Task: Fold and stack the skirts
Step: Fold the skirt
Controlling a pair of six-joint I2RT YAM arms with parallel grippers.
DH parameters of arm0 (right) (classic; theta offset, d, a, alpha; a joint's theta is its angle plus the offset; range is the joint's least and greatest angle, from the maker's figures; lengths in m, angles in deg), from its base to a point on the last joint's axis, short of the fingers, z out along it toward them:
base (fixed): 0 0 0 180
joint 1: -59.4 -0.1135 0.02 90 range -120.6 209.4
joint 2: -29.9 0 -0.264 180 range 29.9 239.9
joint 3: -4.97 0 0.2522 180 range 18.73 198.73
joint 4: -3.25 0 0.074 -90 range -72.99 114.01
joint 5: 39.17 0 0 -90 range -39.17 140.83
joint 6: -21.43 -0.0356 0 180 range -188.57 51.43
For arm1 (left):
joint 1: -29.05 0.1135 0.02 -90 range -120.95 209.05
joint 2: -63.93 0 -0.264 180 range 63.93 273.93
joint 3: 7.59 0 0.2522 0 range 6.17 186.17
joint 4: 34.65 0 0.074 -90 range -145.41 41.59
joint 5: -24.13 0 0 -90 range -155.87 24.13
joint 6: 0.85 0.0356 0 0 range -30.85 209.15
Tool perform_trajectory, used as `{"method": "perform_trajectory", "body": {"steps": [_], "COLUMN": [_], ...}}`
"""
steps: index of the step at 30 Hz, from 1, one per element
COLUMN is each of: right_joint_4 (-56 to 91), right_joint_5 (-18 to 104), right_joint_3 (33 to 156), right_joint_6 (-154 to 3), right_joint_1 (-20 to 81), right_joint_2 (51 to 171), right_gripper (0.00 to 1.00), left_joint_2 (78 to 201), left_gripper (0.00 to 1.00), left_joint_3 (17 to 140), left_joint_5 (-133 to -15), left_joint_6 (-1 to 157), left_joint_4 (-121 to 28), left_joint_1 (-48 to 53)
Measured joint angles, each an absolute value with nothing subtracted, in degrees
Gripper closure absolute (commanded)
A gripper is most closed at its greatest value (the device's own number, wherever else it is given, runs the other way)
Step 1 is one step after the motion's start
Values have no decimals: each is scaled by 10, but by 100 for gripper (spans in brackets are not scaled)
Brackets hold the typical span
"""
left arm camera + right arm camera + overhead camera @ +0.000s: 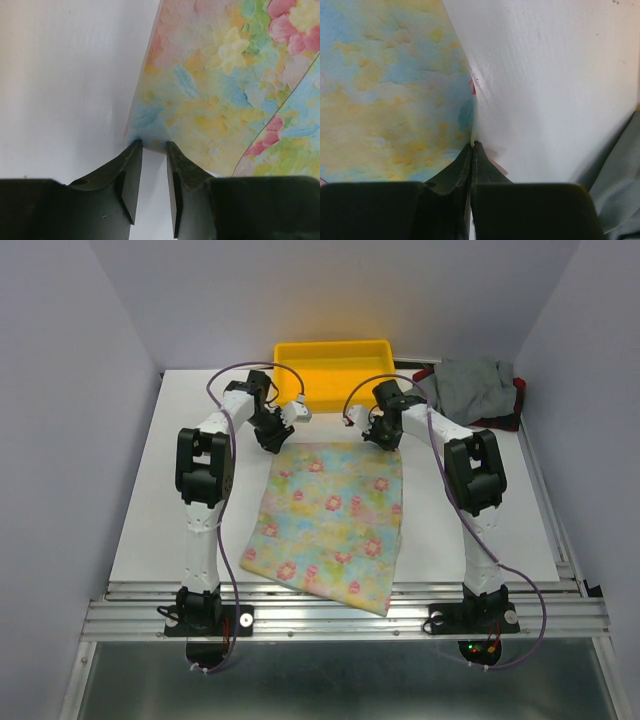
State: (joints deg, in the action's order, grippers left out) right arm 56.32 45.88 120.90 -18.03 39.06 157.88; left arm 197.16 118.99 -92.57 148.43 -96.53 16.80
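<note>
The floral skirt (330,525) lies spread flat in the middle of the table, its near edge hanging over the front. My left gripper (272,443) is at the skirt's far left corner, open, its fingertips (135,150) at the corner's edge (150,135) and bare table showing between them. My right gripper (380,438) is at the far right corner, shut on the skirt's edge (467,115). The grey skirt (470,385) lies bunched at the back right on top of the red plaid skirt (517,395).
A yellow plastic tray (340,395) stands at the back centre, just beyond both grippers. The grey skirt (620,190) shows at the right edge of the right wrist view. White walls close in the table on three sides.
</note>
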Motion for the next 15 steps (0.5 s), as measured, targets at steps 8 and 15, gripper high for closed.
{"method": "perform_trajectory", "body": {"steps": [8,15], "right_joint_4": [553,551], "right_joint_5": [466,476], "right_joint_3": [1207,1206], "right_joint_6": [-165,-154], "right_joint_1": [387,381], "right_joint_2": [1579,1579], "right_gripper": [99,99], "left_joint_2": [1972,1974], "left_gripper": [60,60], "left_joint_3": [1212,1267], "left_joint_5": [-930,-948], "left_joint_6": [1482,1467], "left_joint_4": [-970,-955], "left_joint_1": [168,168]}}
